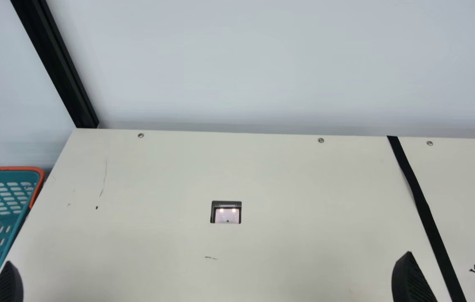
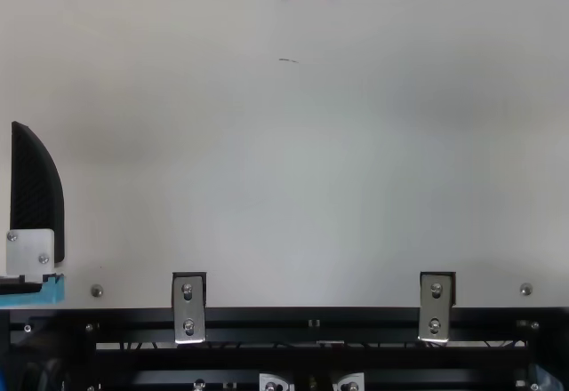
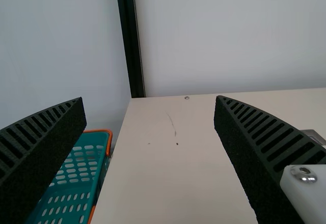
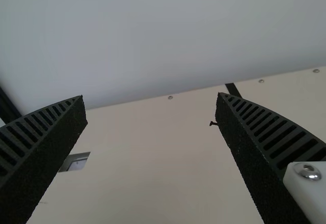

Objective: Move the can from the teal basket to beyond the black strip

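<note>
My left gripper (image 2: 36,187) is over the table's left part in the top view, one finger showing. In the left wrist view the left gripper (image 3: 148,99) is open with nothing between its fingers. The teal basket (image 1: 11,169), orange-rimmed, stands beside the table's left edge; in the left wrist view one finger partly covers the basket (image 3: 109,142). The black strip (image 1: 421,205) crosses the table's right part. My right gripper (image 1: 448,255) is open, its fingertips on either side of the strip in the main view. Between the fingers of the right gripper (image 4: 150,96) is nothing.
A rectangular recess (image 1: 225,212) is set in the middle of the table (image 1: 262,180). Behind the far left corner rises a black post (image 1: 55,63), with pale walls around. Two metal brackets (image 2: 188,307) sit at the table's front edge. Screws dot the far edge.
</note>
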Robot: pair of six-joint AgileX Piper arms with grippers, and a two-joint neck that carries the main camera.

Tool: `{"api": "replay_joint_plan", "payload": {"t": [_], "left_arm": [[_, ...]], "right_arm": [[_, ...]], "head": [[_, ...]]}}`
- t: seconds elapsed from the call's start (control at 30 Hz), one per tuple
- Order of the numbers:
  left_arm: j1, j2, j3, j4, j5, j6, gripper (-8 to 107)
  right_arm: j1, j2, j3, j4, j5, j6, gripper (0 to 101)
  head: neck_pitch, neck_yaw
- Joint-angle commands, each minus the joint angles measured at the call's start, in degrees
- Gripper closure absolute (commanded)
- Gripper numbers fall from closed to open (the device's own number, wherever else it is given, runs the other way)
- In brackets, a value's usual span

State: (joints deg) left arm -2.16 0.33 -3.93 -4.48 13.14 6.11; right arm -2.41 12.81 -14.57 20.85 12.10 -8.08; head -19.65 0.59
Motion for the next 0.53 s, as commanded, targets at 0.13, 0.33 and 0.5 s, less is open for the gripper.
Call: {"api": "replay_joint_plan", "payload": {"t": [0.13, 0.33, 0.5], "left_arm": [[0.00, 0.00, 0.00, 0.00, 0.00, 0.00, 9], [0.00, 0.00, 0.00, 0.00, 0.00, 0.00, 9], [0.00, 0.00, 0.00, 0.00, 0.00, 0.00, 9]], "right_arm": [[0.00, 0.00, 0.00, 0.00, 0.68, 0.00, 0], [0.00, 0.00, 0.00, 0.00, 0.81, 0.00, 0], [0.00, 0.00, 0.00, 0.00, 0.83, 0.00, 0]], "head": [[-1.66, 0.99], [-1.66, 0.99], [-1.66, 0.99]]}}
